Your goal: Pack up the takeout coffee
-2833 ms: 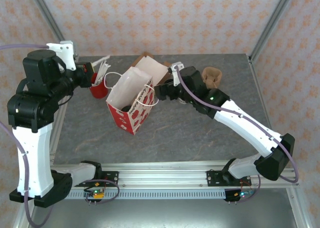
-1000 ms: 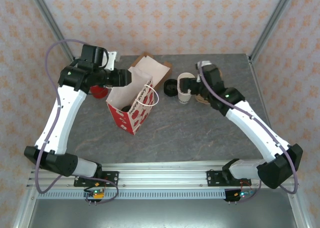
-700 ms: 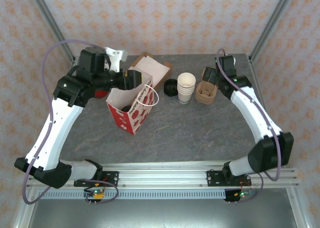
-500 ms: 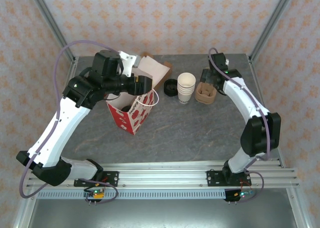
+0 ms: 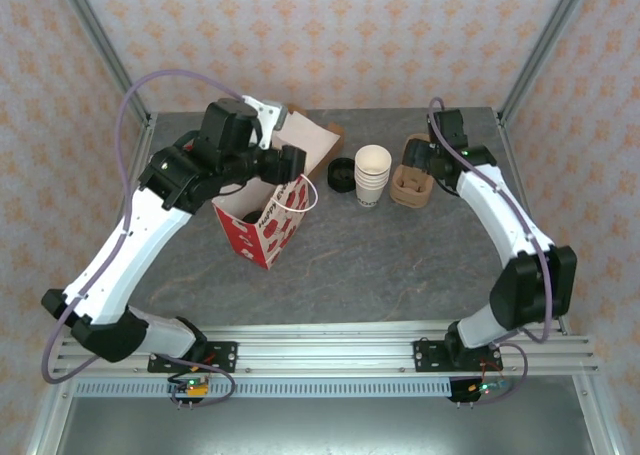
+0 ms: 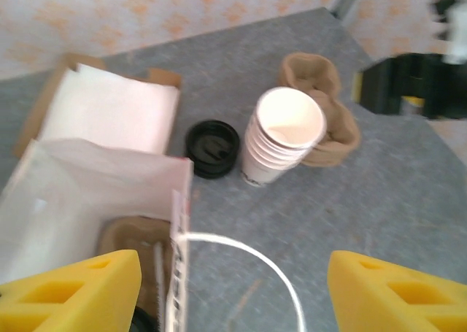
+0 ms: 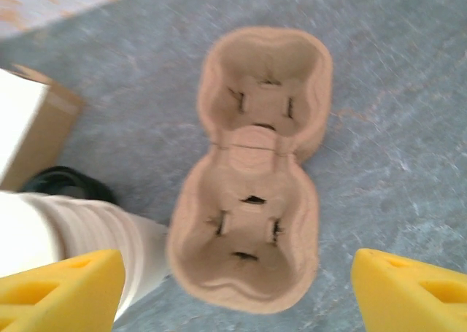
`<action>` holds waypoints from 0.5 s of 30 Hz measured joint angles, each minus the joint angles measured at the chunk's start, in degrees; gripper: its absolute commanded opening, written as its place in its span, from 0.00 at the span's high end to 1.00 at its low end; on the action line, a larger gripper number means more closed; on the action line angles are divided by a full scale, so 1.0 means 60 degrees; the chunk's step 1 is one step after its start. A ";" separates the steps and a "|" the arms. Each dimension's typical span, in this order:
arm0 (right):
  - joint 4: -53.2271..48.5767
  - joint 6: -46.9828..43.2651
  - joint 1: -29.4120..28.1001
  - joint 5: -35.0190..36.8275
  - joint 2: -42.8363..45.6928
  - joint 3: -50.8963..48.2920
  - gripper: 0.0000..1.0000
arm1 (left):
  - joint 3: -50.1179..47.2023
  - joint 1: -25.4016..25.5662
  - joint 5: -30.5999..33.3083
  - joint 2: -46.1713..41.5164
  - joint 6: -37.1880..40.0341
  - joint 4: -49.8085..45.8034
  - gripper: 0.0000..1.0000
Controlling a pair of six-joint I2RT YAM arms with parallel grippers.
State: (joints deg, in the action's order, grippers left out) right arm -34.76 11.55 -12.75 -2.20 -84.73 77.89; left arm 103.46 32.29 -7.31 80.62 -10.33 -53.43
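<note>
The paper bag [image 5: 262, 215] looked like thin matt paper, white above and printed red lower down. To its right, the black lids [image 5: 343, 174] were plastic with a slight sheen. The stacked cups [image 5: 373, 173] were smooth white paper, and the cup carrier [image 7: 248, 171] was rough, fibrous brown pulp. Behind the bag, the box [image 6: 162, 76] was plain brown cardboard. The table [image 5: 400, 265] under the bag was matt, with a mottled grey, stone-like finish. The right gripper [image 7: 233, 288] had matt yellow fingers [image 7: 62, 284].
</note>
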 measured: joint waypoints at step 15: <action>0.3111 -0.0688 -0.2310 -0.2120 0.1625 -0.1548 0.15 | 0.6237 -0.3472 0.0193 0.6065 0.0168 -0.1217 0.31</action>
State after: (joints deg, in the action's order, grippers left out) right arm -16.10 7.42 -26.61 -14.92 -74.98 68.60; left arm 140.88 11.46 -6.15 117.01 -9.32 -60.73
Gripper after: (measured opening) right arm 0.845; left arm 0.696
